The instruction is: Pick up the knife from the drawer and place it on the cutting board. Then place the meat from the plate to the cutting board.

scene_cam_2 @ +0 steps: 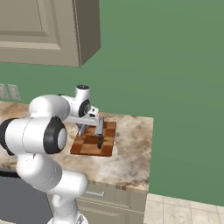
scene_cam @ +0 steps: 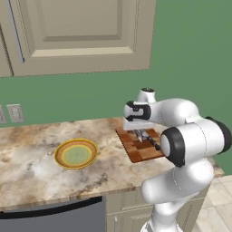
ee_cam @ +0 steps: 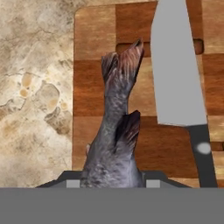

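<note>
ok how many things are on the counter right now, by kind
plate: 1
cutting board: 1
knife: 1
meat: 1, a fish, in the gripper over the board
total: 4

Green wall (scene_cam: 190, 54); beige cabinets (scene_cam: 77, 36)

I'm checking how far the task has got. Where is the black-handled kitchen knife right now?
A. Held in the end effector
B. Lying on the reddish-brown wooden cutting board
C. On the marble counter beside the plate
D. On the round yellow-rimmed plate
B: the black-handled kitchen knife lies flat on the reddish-brown wooden cutting board, while the end effector is closed on the grey-blue fish-shaped piece of meat beside it.
</note>
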Tool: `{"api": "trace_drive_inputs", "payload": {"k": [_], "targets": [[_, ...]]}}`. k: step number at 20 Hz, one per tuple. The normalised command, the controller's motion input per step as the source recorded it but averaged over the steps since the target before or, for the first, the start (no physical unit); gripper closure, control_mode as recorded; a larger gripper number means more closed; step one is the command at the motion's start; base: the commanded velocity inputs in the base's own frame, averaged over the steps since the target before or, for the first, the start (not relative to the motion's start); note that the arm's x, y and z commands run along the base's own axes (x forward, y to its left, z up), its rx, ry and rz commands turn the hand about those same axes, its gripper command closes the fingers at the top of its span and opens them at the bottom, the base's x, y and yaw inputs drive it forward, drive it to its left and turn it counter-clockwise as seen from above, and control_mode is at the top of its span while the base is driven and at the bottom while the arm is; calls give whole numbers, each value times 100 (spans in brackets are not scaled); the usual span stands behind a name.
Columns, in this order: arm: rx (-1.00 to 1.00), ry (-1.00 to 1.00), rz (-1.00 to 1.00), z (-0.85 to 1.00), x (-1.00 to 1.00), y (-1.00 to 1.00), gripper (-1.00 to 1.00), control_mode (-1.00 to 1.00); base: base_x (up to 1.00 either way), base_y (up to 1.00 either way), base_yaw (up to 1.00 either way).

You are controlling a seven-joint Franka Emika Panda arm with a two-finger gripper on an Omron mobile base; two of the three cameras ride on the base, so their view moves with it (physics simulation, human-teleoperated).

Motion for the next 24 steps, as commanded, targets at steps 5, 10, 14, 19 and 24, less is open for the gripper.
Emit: {"api": "trace_drive_inputs", "payload": {"k": [5,10,14,19,24], "targets": [[-1,0,1,-18,-14,-10,100,-100,0,0,0],[-3,0,0,-29,-7,0,100,-100,0,0,0],[-4,0,0,-32,0,0,100,-100,0,0,0],[-2,0,0,-25,0,0,100,-100,0,0,0],[-3,0,0,-29,0,0,100,-100,0,0,0]]}}
